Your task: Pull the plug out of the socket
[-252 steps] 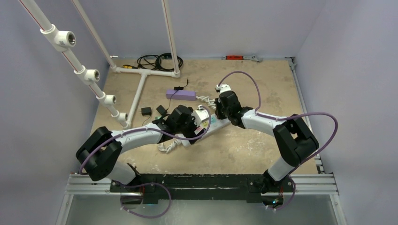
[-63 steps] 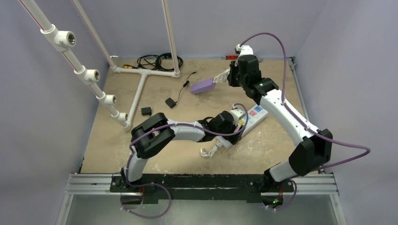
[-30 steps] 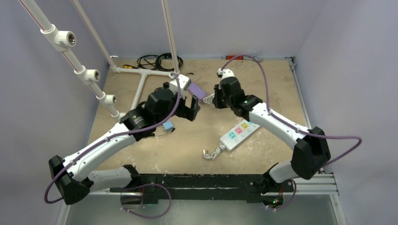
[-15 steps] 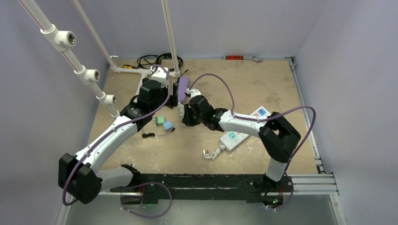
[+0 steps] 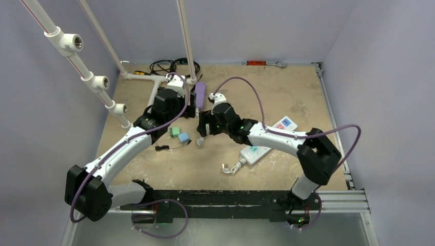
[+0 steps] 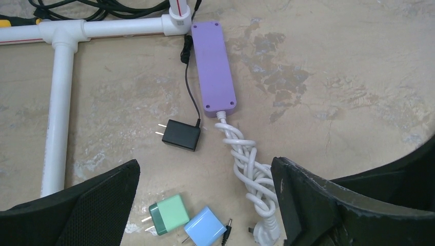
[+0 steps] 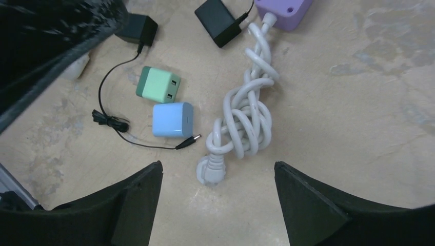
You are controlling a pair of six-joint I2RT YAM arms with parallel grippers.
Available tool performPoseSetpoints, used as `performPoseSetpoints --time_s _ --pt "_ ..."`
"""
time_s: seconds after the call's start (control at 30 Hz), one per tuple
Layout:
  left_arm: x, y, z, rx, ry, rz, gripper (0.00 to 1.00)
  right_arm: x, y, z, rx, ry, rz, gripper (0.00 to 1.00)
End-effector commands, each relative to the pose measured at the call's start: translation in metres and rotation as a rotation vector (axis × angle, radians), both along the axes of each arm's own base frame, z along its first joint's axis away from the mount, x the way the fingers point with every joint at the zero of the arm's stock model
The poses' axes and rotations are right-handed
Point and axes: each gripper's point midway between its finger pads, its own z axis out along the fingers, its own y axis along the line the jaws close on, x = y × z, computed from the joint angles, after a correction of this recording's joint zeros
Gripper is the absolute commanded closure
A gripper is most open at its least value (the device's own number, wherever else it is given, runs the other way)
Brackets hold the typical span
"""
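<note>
The socket point(image 5: 256, 151), a long white power strip with coloured faces, lies right of centre, partly under my right arm, its bundled cord point(image 5: 233, 166) at the near end. No plug shows in its visible faces. A green plug point(image 6: 168, 214) and a blue plug point(image 6: 205, 233) lie loose on the table. My right gripper point(image 7: 216, 169) hangs open just above the white cord bundle point(image 7: 246, 118) of the purple box point(image 6: 213, 66), holding nothing. My left gripper point(image 6: 205, 169) is open above the same cord, also with nothing in it.
A white pipe frame point(image 5: 154, 87) stands at the back left with black cables point(image 5: 166, 65) behind it. Black adapters point(image 6: 179, 135) point(image 7: 137, 28) and a thin black wire point(image 7: 110, 123) lie beside the plugs. A tool point(image 5: 264, 63) rests at the far edge.
The purple box was carried left to the pipe base. My right gripper has opened and let its white cord drop onto the table. The left arm has hardly moved in the last half second.
</note>
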Motion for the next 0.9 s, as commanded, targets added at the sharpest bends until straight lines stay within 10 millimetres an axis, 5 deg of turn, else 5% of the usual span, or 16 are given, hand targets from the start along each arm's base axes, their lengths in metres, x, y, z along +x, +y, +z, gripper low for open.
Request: performPoseSetpoints --time_s 0.0,0.13,0.47,0.67,0.87 --pt "0.005 -0.005 0.021 -0.062 -0.056 0.007 0.01 0.012 -0.034 0.027 -0.032 -0.082 -0.092 0.16" --pt "0.004 -0.004 0.016 -0.044 -0.040 0.005 0.01 0.024 -0.078 0.023 -0.051 -0.053 -0.170 0.11" --pt "-0.001 0.001 0.022 -0.063 -0.065 0.042 0.01 0.043 -0.220 0.060 -0.068 -0.128 -0.483 0.01" --pt "-0.015 -0.027 0.039 -0.066 -0.116 -0.089 0.01 0.038 -0.272 0.126 -0.058 -0.334 -0.641 0.01" --pt "-0.040 -0.038 0.074 -0.078 -0.263 -0.192 0.01 0.022 -0.292 0.186 0.025 -0.557 -0.688 0.01"
